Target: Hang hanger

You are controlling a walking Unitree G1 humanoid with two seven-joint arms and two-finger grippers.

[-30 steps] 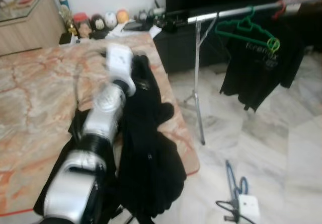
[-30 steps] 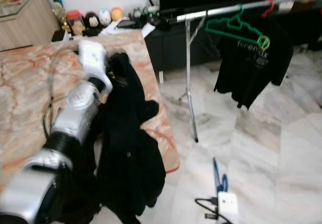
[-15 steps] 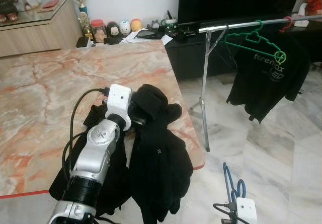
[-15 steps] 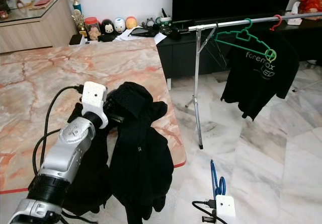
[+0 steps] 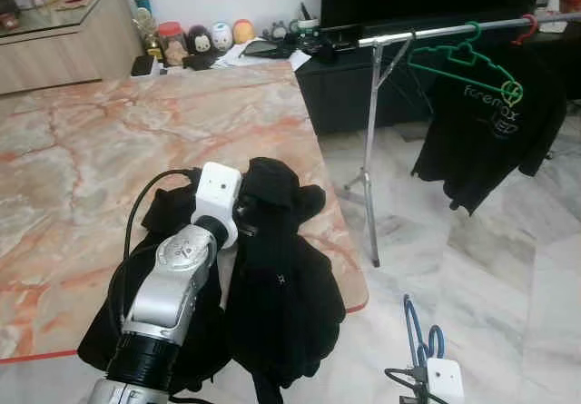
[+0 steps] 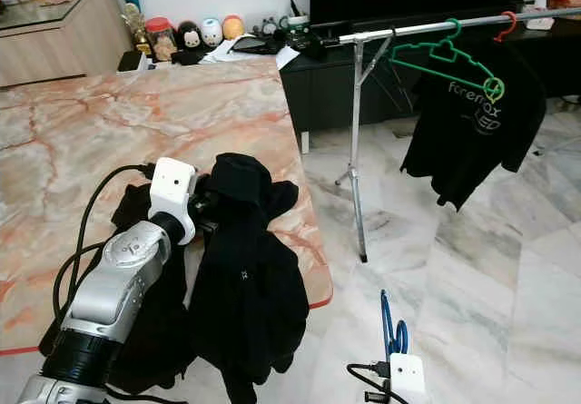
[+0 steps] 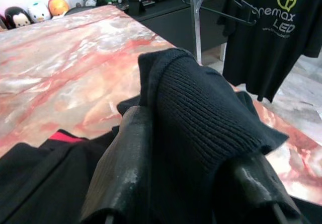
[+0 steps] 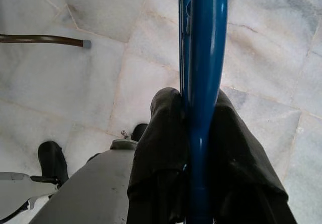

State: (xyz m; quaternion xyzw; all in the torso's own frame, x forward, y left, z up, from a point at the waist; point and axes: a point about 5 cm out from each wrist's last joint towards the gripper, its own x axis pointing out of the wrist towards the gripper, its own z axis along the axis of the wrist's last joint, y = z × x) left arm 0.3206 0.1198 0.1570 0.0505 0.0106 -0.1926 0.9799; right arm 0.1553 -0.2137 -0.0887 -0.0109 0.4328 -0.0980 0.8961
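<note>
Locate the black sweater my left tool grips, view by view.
Left eye view: black sweater draped over the marble table's right edge.
Right eye view: same spot, at the left tool.
Left wrist view: knitted fold between the fingers.
Right wrist view: right tool holding blue hanger.
Shared landmark: green hanger on the rail.

Black garment (image 5: 277,268); blue hanger (image 8: 201,83); orange-veined marble table (image 5: 109,150) (green hanger (image 5: 458,59) hung).

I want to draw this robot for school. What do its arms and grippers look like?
The left arm is shiny silver with rounded joints, a ribbed black band lower down, and a round disc with small marks on its side. A white boxy camera sits at the wrist, and black cables loop beside it. The left gripper and right gripper each have two long, smooth black fingers.
</note>
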